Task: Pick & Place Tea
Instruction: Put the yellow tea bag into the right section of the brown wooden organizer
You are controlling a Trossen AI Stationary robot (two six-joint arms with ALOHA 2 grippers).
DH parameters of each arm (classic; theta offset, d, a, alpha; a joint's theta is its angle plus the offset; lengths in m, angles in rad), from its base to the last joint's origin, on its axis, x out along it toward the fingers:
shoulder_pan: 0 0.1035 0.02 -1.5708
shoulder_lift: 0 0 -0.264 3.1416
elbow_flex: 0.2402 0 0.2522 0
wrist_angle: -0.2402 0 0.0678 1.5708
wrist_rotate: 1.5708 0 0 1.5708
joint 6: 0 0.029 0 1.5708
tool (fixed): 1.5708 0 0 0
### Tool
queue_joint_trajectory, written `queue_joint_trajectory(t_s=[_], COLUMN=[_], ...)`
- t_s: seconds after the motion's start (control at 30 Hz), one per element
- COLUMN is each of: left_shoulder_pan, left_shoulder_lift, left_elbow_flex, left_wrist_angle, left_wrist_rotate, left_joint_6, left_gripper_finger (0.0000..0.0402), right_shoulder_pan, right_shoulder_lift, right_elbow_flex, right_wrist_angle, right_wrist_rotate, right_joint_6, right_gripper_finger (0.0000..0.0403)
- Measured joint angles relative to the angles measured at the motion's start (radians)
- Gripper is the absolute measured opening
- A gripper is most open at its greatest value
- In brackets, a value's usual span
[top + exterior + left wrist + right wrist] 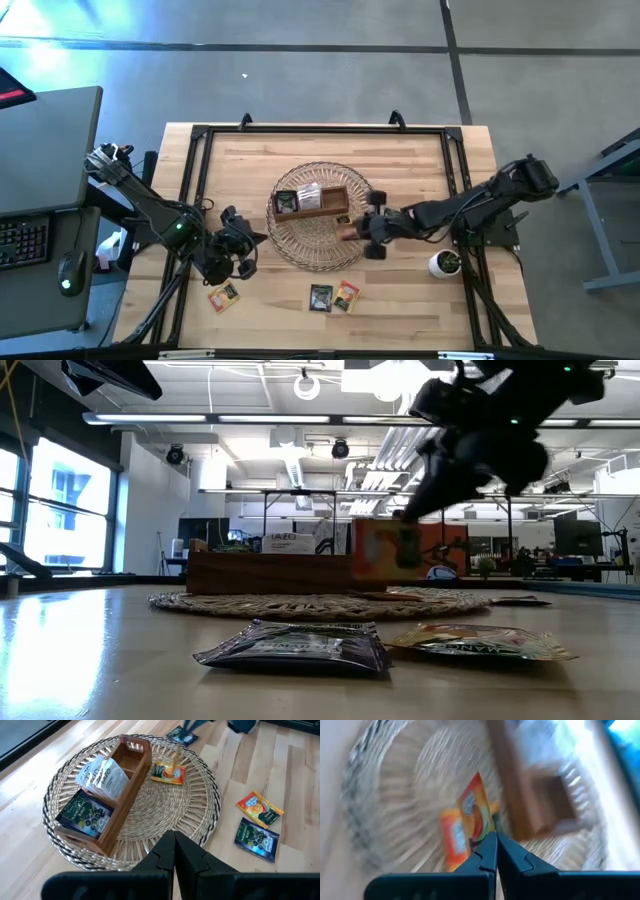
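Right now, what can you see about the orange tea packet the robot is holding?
The orange sachet is a small flat paper packet with printed fruit art and a yellow patch. The right gripper pinches one corner, fingers shut on it, so it hangs tilted on edge above the wicker basket, beside the open end of the wooden tray. A second orange packet lies on the basket just below it. Whether the two touch is unclear.

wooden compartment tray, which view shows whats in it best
The left wrist view: the wooden compartment tray shows from above at an angle, with several white sachets and a dark sachet in it. The high view shows it small inside the wicker basket. The low view shows only its side wall; the right wrist view blurs it.
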Motion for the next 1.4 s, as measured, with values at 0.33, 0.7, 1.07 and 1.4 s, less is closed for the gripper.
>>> queue_joint_trajectory(t_s=[0.33,0.7,1.07,1.4], left_shoulder_pan=[0.000,0.000,0.000,0.000], left_shoulder_lift=[0.000,0.000,0.000,0.000], left_elbow_flex=[0.000,0.000,0.000,0.000], left_wrist_angle=[0.000,-0.001,-0.001,-0.004], left_wrist_rotate=[0.001,0.002,0.001,0.011], left_joint_6=[0.000,0.011,0.012,0.018], left_gripper_finger=[0.0000,0.0000,0.0000,0.0000], right_shoulder_pan=[-0.155,-0.199,-0.217,-0.166], right_shoulder_lift=[-0.001,-0.001,0.118,0.328], right_elbow_flex=[0.002,0.116,0.425,0.603], right_wrist_angle=[0.251,0.006,-0.441,-0.501], right_wrist_rotate=[0.081,0.056,-0.002,0.130], right_joint_6=[-0.363,-0.533,-0.597,-0.837], right_gripper_finger=[0.0000,0.0000,0.0000,0.0000])
